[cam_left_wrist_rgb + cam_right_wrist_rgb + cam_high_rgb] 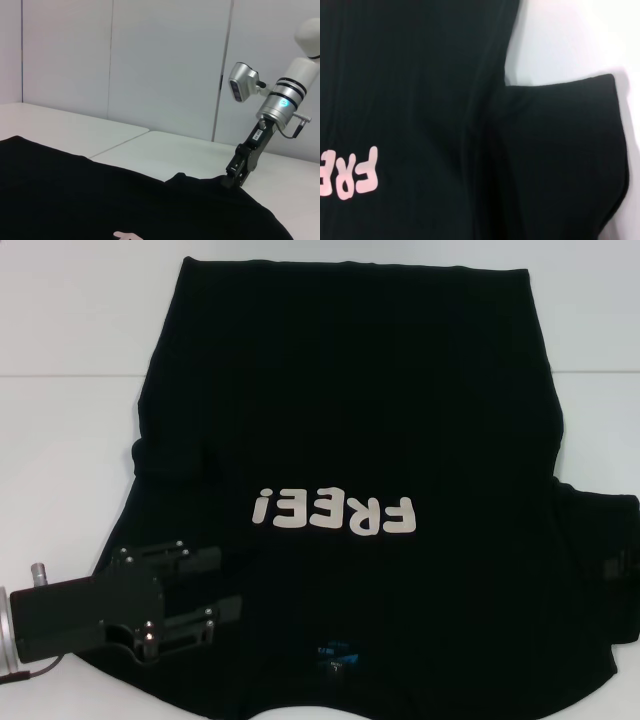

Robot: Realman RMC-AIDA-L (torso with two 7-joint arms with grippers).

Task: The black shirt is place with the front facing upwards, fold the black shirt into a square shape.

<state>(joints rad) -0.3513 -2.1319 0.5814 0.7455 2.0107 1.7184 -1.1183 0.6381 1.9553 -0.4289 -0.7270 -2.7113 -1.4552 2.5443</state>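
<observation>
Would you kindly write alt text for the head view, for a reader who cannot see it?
A black shirt lies front-up on a white table, its "FREE!" print upside down to the camera. The left end effector, open, sits over the shirt's near left sleeve area.

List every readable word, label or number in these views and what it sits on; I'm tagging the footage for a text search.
"FREE!" in off-white rounded letters on the chest of the black shirt, upside down in the head view; the right wrist view catches only its "FRE" end.
Small blue neck label at the collar: too small to read.
Sticker on the right gripper, seen from the left wrist view: too small to read.
Nothing readable on the left gripper.
</observation>
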